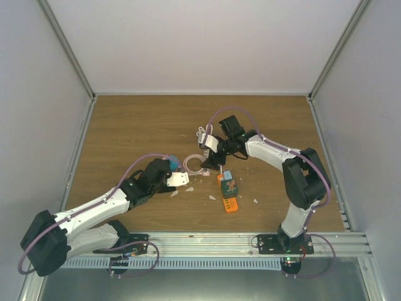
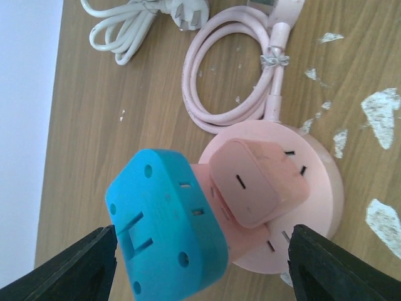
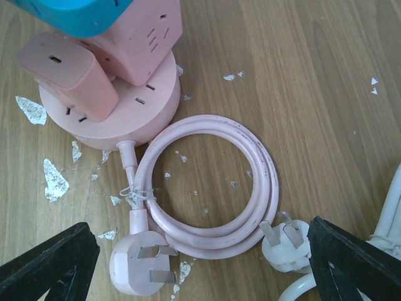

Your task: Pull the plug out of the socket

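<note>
A round pink socket (image 2: 316, 188) lies on the wooden table with a pink cube tower in its middle. A pink block plug (image 2: 257, 182) sits in it, and a blue cube adapter (image 2: 166, 219) sits on the tower. My left gripper (image 2: 200, 251) is open, its fingers (image 2: 81, 263) on either side of the blue adapter and the pink plug, touching neither. In the top view it (image 1: 170, 174) is at the blue adapter (image 1: 173, 163). My right gripper (image 3: 197, 251) is open and empty above the socket's coiled pink cable (image 3: 207, 188). The socket (image 3: 119, 110) lies up and left of it.
A pink cable plug (image 3: 141, 266) and a white plug (image 3: 285, 244) with its white cord (image 2: 125, 28) lie loose by the coil. An orange power strip (image 1: 229, 200) with a green plug (image 1: 229, 185) lies right of centre. White flakes (image 2: 382, 116) dot the table.
</note>
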You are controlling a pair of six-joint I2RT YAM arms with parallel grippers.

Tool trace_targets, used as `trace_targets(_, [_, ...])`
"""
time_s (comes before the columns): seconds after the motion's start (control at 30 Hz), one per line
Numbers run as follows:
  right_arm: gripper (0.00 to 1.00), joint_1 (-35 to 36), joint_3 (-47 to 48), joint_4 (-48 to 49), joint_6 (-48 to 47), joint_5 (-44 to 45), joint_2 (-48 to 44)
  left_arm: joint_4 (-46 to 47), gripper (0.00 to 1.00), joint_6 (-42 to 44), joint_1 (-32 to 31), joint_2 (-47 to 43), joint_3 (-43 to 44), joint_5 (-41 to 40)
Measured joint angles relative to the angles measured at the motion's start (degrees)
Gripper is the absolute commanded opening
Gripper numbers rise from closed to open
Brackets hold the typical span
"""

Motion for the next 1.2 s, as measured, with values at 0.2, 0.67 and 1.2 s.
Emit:
trace_targets(0.2, [0.93,0.0,0.0,1.0,1.4,0.3,0.0,3.7,0.59,0.4,-0.3,2.8,0.0,-3.0])
trace_targets(0.67, [0.93,-0.1,0.0,1.7,1.5,1.0,-0.4,3.6,0.42,-1.7,-0.3,5.9,3.4,-4.0])
trace_targets(1.2, [0.93,-0.2,0.0,1.7,1.5,0.8,-0.4,-3.8,0.38,-6.4,4.9,5.5,10.3,1.1])
